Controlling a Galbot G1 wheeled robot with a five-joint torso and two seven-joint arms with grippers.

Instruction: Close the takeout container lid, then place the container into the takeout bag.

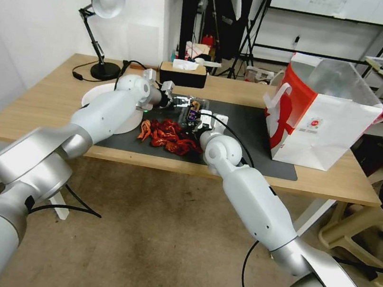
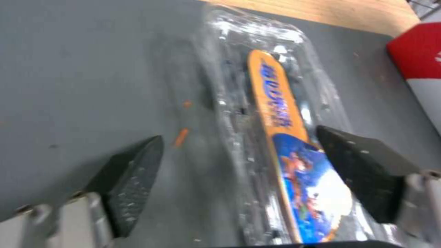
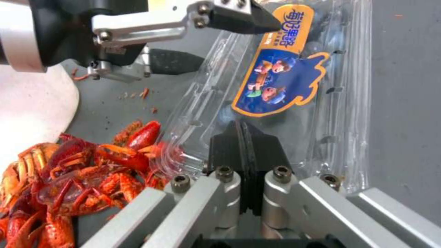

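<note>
Left end effector (image 2: 239, 162) wide astride one takeout container's left edge, right end effector (image 3: 241, 144) pinched together.

Light wood table (image 1: 33, 110) with a dark mat (image 1: 250, 138) across the middle. Directly on the wood: black desk lamp (image 1: 104, 29), tissue box (image 1: 182, 73), and the takeout bag (image 1: 328, 130), half on the mat.

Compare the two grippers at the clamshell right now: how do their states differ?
The left gripper is open, its black fingers spread on either side of the small clear plastic clamshell container's left edge. The right gripper is shut, its black fingers pressed together at the container's edge. The left comes in from the side of the round white plate, the right from the near side by the red crayfish pile. Both sit low over the dark mat.
</note>
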